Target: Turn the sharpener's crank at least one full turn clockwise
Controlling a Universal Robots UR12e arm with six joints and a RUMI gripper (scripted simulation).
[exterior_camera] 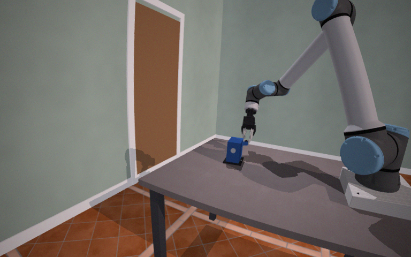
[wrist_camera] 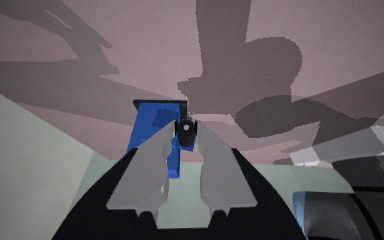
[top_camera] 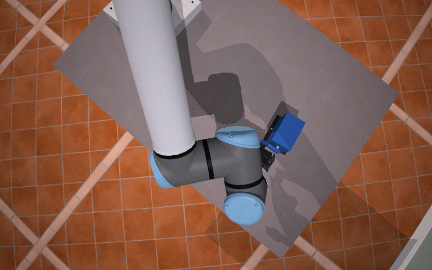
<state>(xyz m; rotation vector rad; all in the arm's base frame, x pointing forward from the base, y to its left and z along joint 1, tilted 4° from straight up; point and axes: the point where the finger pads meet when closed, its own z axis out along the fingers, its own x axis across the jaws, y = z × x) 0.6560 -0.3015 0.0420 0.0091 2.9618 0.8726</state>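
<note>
A blue box-shaped sharpener [top_camera: 284,132] stands on a black base on the grey table; it also shows in the exterior view [exterior_camera: 234,150] and in the wrist view [wrist_camera: 156,130]. Its blue crank arm ends in a black round handle [wrist_camera: 186,133]. My gripper [wrist_camera: 186,121] is shut on this handle, with one grey finger on each side. In the exterior view the gripper [exterior_camera: 248,138] points down at the sharpener's top far corner. From above, the wrist hides most of the gripper [top_camera: 268,160].
The sharpener stands near the table's edge by the wall. The arm's base block [exterior_camera: 374,195] sits at the other end of the table. A brown door [exterior_camera: 155,84] is in the wall behind.
</note>
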